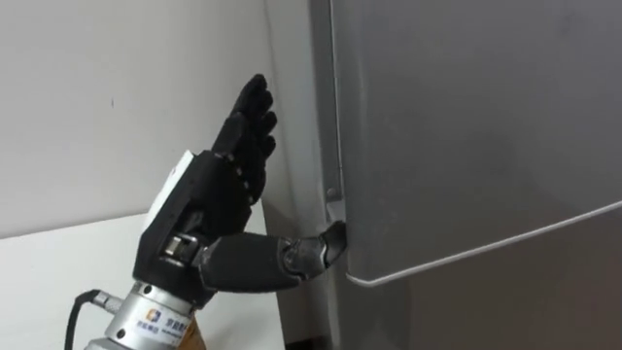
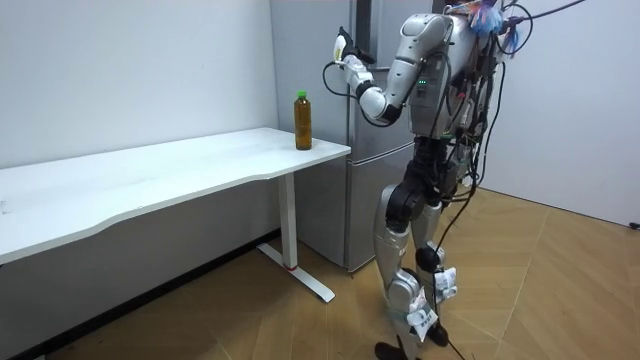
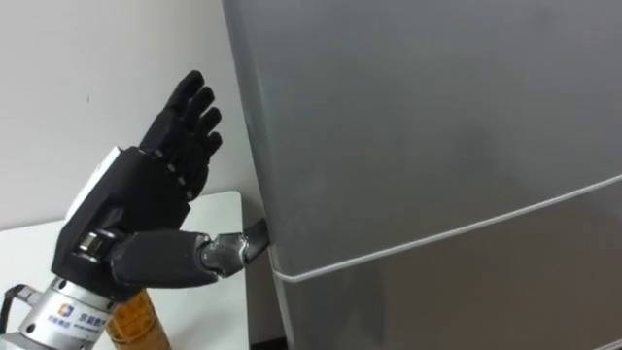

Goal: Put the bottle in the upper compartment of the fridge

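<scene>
Bottle (image 2: 302, 120) on table (image 2: 150, 180), apart from left hand (image 1: 209, 209); fingers (image 1: 251, 122) straight, thumb tip at fridge door (image 1: 466, 126) edge.

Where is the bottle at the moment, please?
In the room view, the bottle stands upright on the white table, at the end nearest the fridge, on the robot's left.
</scene>
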You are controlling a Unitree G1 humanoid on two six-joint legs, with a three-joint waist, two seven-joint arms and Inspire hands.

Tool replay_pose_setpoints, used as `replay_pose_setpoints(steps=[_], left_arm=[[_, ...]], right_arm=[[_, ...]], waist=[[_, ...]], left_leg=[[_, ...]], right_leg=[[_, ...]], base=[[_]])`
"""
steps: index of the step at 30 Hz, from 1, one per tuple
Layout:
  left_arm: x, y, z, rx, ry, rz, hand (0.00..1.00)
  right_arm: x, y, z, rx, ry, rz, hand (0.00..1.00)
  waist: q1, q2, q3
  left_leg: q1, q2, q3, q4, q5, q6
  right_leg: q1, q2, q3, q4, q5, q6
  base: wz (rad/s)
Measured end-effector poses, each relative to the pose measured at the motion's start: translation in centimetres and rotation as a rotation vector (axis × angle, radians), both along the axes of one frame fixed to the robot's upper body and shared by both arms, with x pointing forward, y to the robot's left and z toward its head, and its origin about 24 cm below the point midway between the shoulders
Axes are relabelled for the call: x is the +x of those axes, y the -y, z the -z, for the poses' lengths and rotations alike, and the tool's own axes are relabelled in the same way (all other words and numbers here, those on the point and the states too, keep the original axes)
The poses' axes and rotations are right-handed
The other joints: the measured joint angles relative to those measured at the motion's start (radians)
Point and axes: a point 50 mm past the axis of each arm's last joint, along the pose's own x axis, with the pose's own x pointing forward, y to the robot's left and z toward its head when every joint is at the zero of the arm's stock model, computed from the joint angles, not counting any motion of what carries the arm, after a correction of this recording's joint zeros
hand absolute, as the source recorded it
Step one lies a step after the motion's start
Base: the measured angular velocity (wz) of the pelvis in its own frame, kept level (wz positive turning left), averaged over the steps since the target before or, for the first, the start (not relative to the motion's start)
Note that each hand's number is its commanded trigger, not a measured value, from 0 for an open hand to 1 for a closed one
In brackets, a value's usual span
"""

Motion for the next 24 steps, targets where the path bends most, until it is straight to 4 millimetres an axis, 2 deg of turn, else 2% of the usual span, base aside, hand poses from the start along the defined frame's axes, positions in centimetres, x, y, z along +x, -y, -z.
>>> replay_pose_setpoints(steps=[10, 15, 24], left_arm=[[-1.6, 1.5, -1.5, 0.055, 0.101, 0.147, 0.00], [-2.8, 3.2, -2.3, 0.096, 0.172, 0.276, 0.00], [-3.7, 6.5, -2.8, 0.139, 0.228, 0.474, 0.00]], right_arm=[[0.0, 0.2, -0.1, -0.012, 0.002, 0.001, 0.00], [0.4, 0.2, -0.1, -0.012, 0.015, -0.027, 0.00], [1.0, 0.0, -0.2, -0.030, 0.028, -0.100, 0.00]], waist=[[-0.004, 0.005, -0.0008], [-0.023, 0.001, 0.0005], [-0.021, -0.002, 0.0028]], left_leg=[[-0.002, -0.001, -0.004, 0.002, 0.000, 0.000], [0.000, -0.003, -0.013, 0.000, 0.000, 0.000], [-0.011, -0.002, -0.007, 0.012, 0.000, 0.000]], right_leg=[[0.009, 0.001, 0.002, -0.016, 0.002, 0.002], [0.009, -0.001, 0.003, -0.015, 0.003, 0.003], [-0.002, 0.000, 0.016, -0.016, 0.004, 0.002]], base=[[0.01], [0.00], [-0.05]])
